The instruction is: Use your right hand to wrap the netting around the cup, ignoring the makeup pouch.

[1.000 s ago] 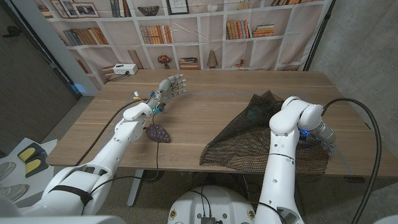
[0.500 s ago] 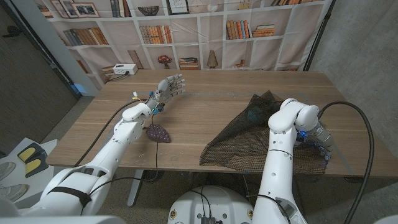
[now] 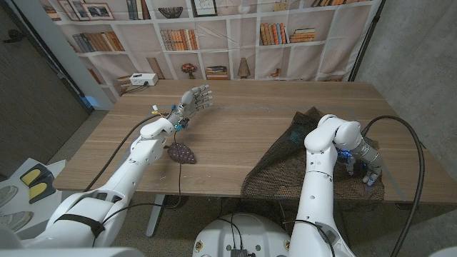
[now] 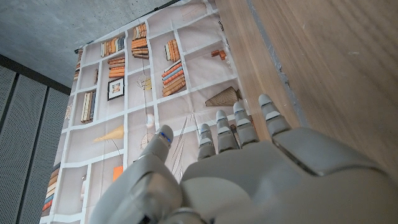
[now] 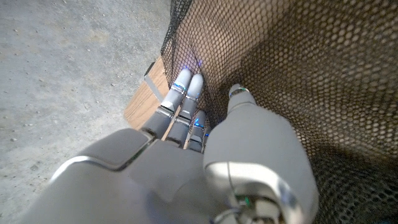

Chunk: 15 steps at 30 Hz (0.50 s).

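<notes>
**Netting pulled toward my right side**

Since a second ago the netting (image 3: pixel 314 168) has slid toward my right: its near corner that reached out toward the table's middle has drawn in, and the mesh now bunches closer around my right arm and hangs over the table's (image 3: pixel 243 135) front edge. My right hand (image 3: pixel 365 171) has come down lower at that edge. In the right wrist view my right hand (image 5: pixel 199 155) has its fingers (image 5: pixel 186 84) lying close together, straight against the mesh, with the thumb pressed on the netting (image 5: pixel 298 68) beside them; I may be pinching the mesh between them, though I cannot tell for certain. I cannot make out the cup under the net.

My left hand (image 3: pixel 196 98) has not moved: it hangs raised over the table's far left part, fingers (image 4: pixel 239 127) apart and holding nothing. The makeup pouch (image 3: pixel 181 153), a small dark purple thing, lies on the table under my left forearm, well apart from the netting.
</notes>
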Available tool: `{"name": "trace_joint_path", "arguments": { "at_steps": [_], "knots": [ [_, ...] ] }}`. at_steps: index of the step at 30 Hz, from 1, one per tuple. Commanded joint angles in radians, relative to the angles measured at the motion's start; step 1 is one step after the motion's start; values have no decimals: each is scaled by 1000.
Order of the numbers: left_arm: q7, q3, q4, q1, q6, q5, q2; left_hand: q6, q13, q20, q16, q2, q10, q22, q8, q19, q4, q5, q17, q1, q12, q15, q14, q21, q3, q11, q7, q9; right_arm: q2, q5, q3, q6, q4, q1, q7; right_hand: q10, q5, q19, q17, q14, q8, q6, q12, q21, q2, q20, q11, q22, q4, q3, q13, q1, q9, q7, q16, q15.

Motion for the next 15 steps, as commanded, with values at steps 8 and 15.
{"name": "trace_joint_path", "arguments": {
  "at_steps": [8, 15],
  "knots": [
    [-12, 1, 16, -10, 5, 1, 3, 10, 3, 3, -3, -3, 5, 5, 3, -2, 2, -4, 4, -14, 0, 3, 3, -3, 2, 2, -4, 3, -51, 280, -165, -197, -62, -145, -419, 499, -72, 172, -66, 388, 337, 509, 204, 315, 26, -79, -23, 17, 5, 198, 13, 184, 188, -71, 140, -179],
    [-16, -2, 25, -11, 2, -2, 3, 10, 3, 3, -3, -4, 4, 5, 3, -3, 3, -5, 5, -16, -1, 3, 3, -4, 1, 2, -2, 3, -78, 461, -238, -258, -101, -209, -691, 530, -93, 203, -62, 445, 382, 560, 199, 356, 13, -93, -16, -23, 2, 217, -12, 199, 223, -65, 143, -179]
  ]
}}
